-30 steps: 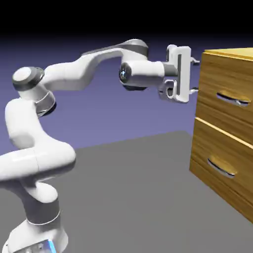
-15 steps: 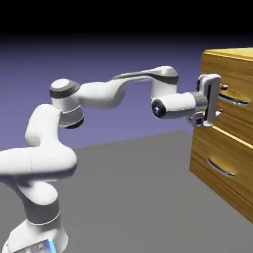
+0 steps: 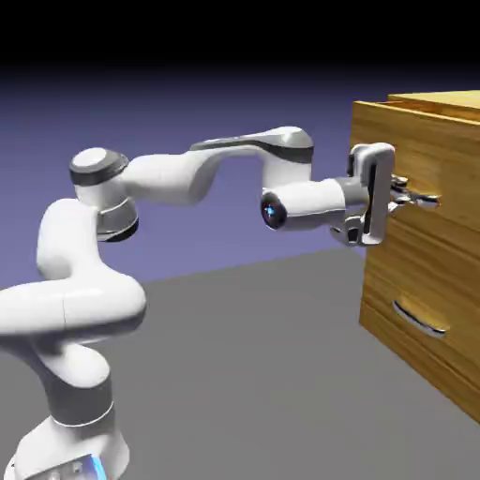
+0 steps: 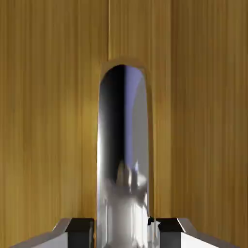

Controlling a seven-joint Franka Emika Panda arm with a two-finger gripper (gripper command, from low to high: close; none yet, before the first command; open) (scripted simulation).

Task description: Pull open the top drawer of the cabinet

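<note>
Now top drawer (image 3: 412, 159) handle (image 4: 123, 160) btwn clamped jaws, drawer partly out

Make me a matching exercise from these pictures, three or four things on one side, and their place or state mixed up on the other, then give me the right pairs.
Things:
1. top drawer
2. lower drawer
3. gripper
4. top drawer's handle

States:
A. flush with the cabinet, silver handle free
B. pulled out a little, front standing proud of the one below
C. silver bar between two grey fingertips
D. shut on a silver bar at the upper front

Pairs: 1-B, 2-A, 3-D, 4-C
</note>
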